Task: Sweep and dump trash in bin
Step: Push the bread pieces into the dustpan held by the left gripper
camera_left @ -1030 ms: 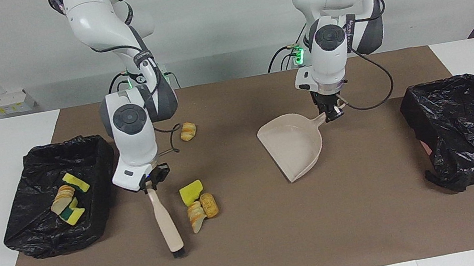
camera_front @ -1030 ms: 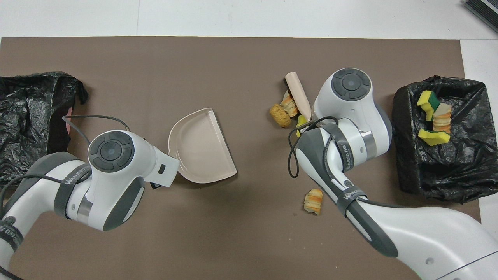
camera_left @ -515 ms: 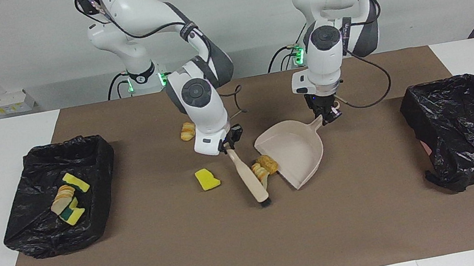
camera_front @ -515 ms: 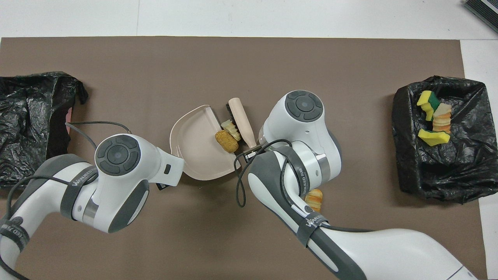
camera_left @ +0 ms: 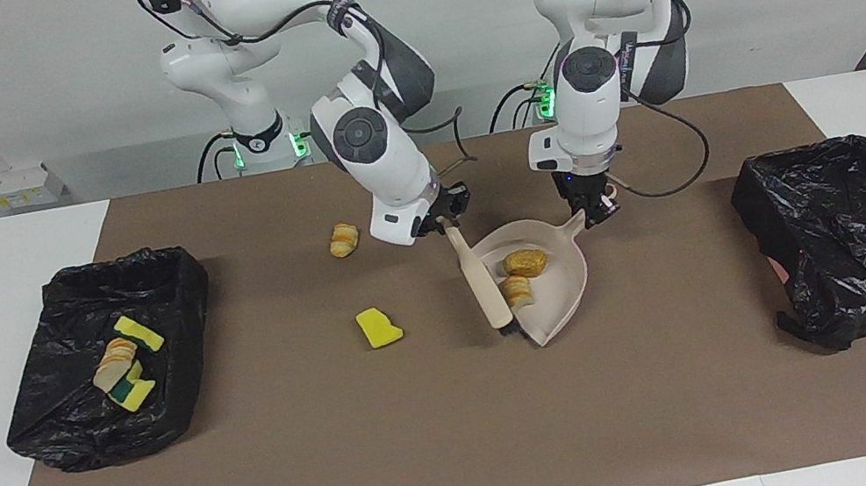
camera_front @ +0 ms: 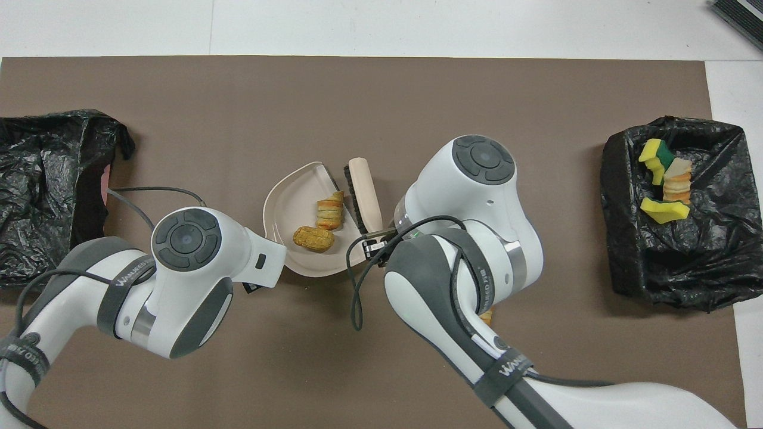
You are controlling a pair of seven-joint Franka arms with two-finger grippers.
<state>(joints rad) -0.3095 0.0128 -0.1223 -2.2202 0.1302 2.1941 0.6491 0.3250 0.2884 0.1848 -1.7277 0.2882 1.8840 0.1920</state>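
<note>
My right gripper is shut on the handle of the beige brush, whose bristles rest at the mouth of the beige dustpan. My left gripper is shut on the dustpan's handle. Two pieces of trash lie in the pan, a golden-brown roll and a sliced roll. They also show in the overhead view as the brown roll and the sliced roll. A yellow sponge chunk lies on the mat toward the right arm's end. Another roll lies nearer to the robots.
A black-lined bin at the right arm's end of the table holds several sponge chunks and rolls. A second black-lined bin stands at the left arm's end. A brown mat covers the table.
My right arm swept the brush toward the left arm's end and pushed two rolls into the dustpan. The yellow sponge chunk stayed on the mat. The dustpan stayed about where it was.
</note>
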